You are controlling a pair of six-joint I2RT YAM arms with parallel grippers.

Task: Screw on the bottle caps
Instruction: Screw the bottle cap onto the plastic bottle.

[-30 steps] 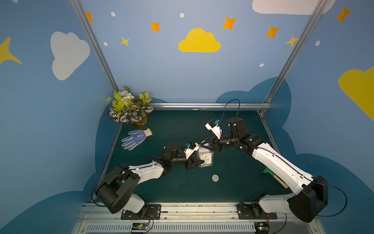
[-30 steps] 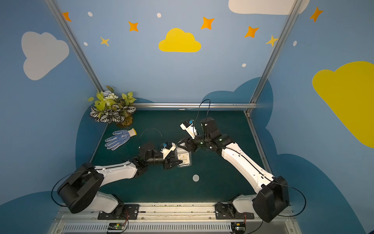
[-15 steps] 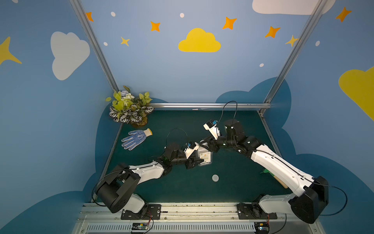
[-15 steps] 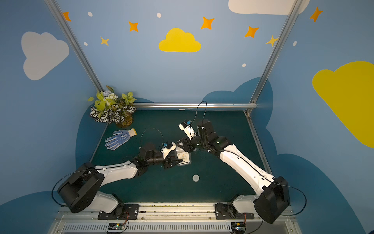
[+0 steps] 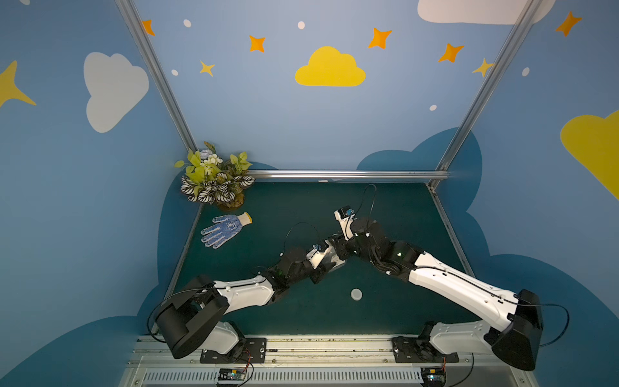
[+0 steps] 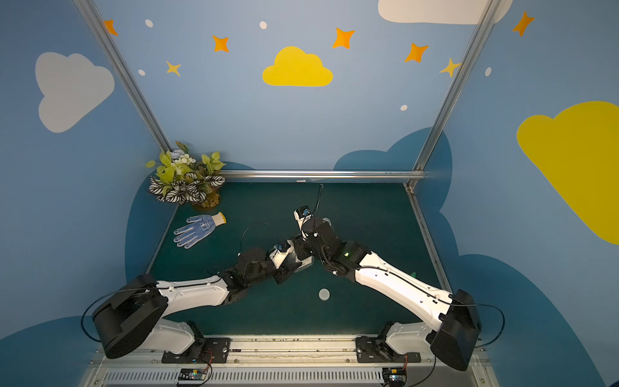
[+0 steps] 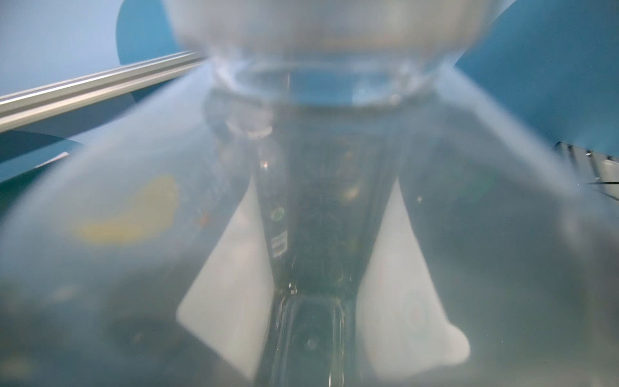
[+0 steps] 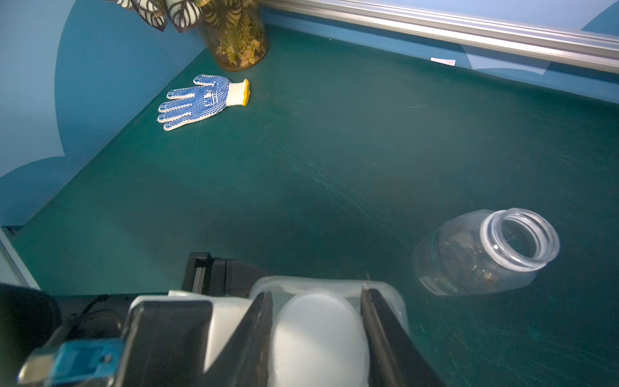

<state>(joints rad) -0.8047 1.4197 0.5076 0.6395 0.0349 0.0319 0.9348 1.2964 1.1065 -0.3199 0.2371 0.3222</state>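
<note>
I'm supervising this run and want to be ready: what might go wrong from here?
1. The cap in the right claw may sit crooked on the bottle and cross-thread.
2. The round bottle sits uncapped close to that claw; a swing could knock it away.

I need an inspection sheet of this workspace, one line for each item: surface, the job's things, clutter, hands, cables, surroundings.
Surface: dark green mat, fine scratches, no spill seen.
Job's things: rectangular clear plastic bottle between both hands, small round white plastic cap on its neck; round clear plastic bottle uncapped on the mat; second white cap loose on the mat.
Clutter: blue-dotted white work glove and potted plant, far left corner.
Hands: left hand shut on the rectangular bottle; right hand shut on the cap.
Cables: black cable loops above the wrists, not snagged.
Surroundings: blue painted walls, aluminium frame rail.
</note>
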